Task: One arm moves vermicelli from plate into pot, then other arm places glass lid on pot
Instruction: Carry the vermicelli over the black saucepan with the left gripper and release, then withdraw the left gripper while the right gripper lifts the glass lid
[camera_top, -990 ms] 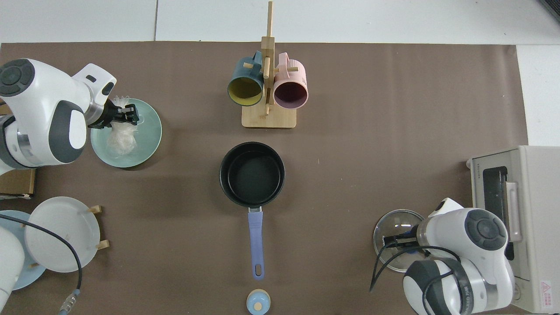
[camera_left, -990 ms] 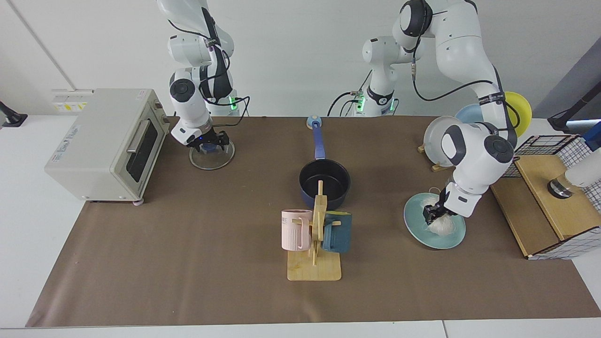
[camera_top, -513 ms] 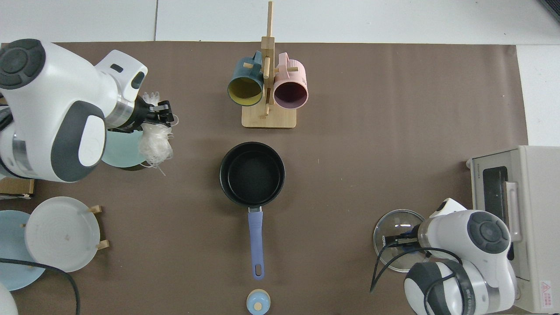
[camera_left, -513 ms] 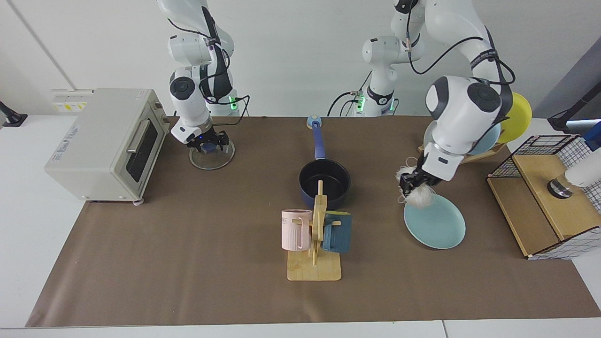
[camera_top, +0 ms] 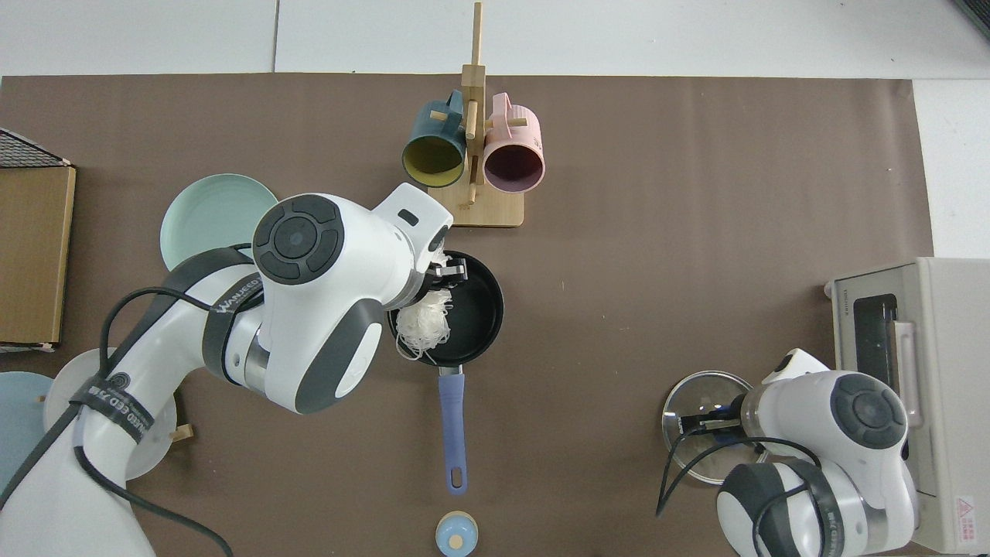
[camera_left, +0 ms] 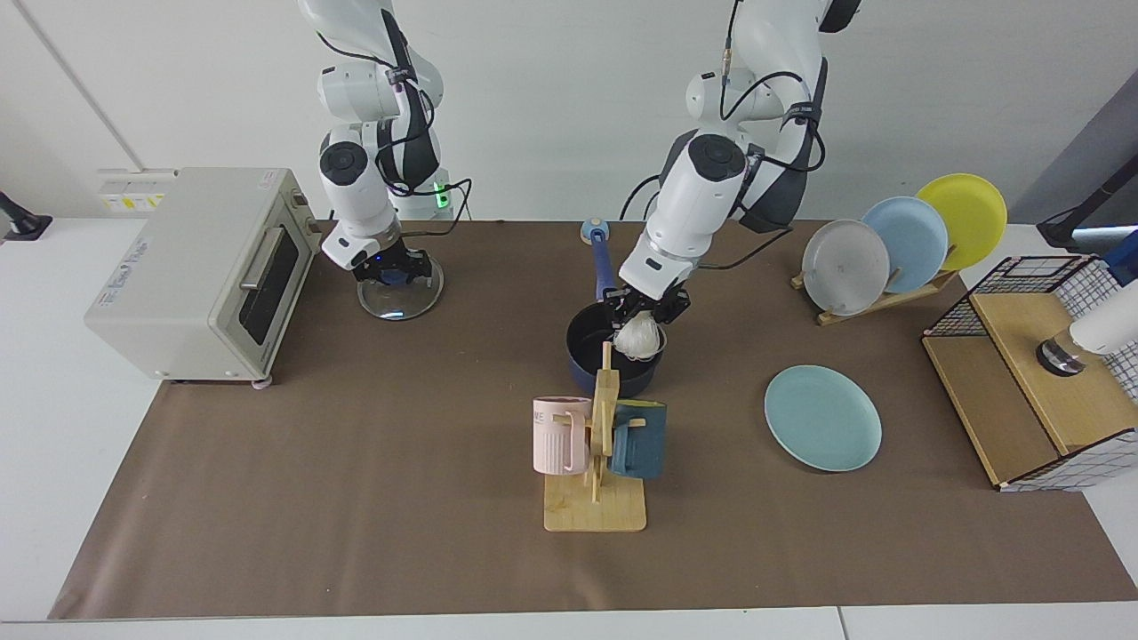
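Vermicelli [camera_left: 638, 338] hangs clamped in the left gripper [camera_left: 643, 313], a white bundle dangling straight below the fingers and over the open pot [camera_left: 587, 342]; how far down the lowest threads reach, and any contact with the pot floor, not discernible. From above, the bundle [camera_top: 424, 323] sits over the pot's side nearest the arm's wrist, a few loose threads trailing toward the rim beside the handle [camera_top: 452, 437]. Pot handle runs away from the gripper toward the arm bases. Plate [camera_left: 823, 418] lies bare, well apart from the left gripper, out to the side its arm reaches from. Right gripper [camera_left: 388, 276] is down on the glass lid [camera_left: 400, 298], well apart from the pot, fingers either side of the blue knob; whether they grip it I cannot tell. Lid lies flat on the brown mat [camera_left: 356, 444], just beside the toaster oven [camera_left: 200, 267]. Mug rack [camera_left: 597, 462] with pink and teal mugs stands just beyond the pot on the side away from the arms.
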Robot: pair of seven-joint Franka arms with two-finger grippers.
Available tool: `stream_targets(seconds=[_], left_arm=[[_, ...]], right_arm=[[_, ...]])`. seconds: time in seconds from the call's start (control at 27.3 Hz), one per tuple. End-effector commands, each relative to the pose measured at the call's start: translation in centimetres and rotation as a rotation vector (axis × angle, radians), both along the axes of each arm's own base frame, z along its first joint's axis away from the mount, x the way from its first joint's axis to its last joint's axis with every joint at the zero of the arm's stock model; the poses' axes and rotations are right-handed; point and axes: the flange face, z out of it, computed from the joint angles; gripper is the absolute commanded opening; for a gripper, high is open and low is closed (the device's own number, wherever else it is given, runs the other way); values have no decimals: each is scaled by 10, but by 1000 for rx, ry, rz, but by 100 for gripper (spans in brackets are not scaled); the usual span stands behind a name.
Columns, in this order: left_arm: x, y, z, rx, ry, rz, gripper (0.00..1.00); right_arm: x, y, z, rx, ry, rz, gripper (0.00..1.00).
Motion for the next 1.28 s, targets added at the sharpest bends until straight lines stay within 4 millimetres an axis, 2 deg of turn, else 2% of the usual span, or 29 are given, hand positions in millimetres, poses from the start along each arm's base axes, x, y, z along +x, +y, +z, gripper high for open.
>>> stream_targets(seconds=[0.0,0.29,0.4,0.51,0.55,0.62,0.81,0.88,0.95,1.06,1.14,1.25], left_arm=[[-9,-6,-18,-8,-11,14,0],[-11,-22,-55,34,-34,47,0],[-21,-23,-72,67,-40,23,0],[-22,-23,-76,60,-60,26,0],[-20,-25,-77,56,-58,31,8],[-17,-24,-87,65,-54,20,46],[-17,-23,-88,119,-67,-28,100],[-12,-23,-78,128,-65,-26,100],[-5,-21,-61,142,-55,-13,100],[10,-7,-26,158,-14,29,100],[23,0,16,137,-11,58,100],[34,18,45,152,12,56,100]], right_arm=[[19,1,33,-9,13,-10,0],[49,6,82,-3,-37,1,0],[58,7,97,0,-68,10,0],[66,8,109,1,-81,10,0],[69,8,114,1,-86,13,0],[74,9,121,1,-88,13,0],[81,9,125,0,-82,14,0],[81,9,126,0,-83,17,0],[82,9,126,1,-83,22,0],[83,9,126,1,-85,28,0],[85,8,127,2,-86,25,0],[89,9,130,3,-94,24,0]])
